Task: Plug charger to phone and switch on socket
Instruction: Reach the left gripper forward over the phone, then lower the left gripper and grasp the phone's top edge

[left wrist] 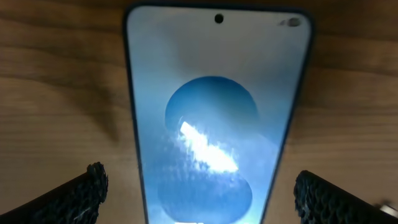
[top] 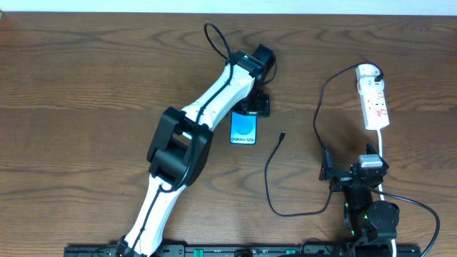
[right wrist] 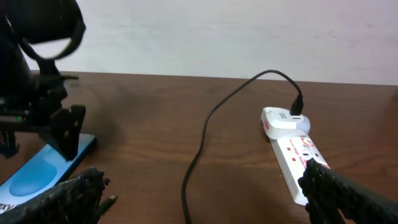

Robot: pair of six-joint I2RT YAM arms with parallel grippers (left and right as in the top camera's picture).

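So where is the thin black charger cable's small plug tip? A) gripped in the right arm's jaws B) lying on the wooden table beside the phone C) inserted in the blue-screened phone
B: the charger cable's small black plug tip lies on the wooden table, apart from the blue-screened smartphone.

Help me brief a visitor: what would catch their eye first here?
The bright blue phone in the middle of the table stands out, with the left gripper open over it. A black charger cable loops from beside the phone to the white power strip at the far right.
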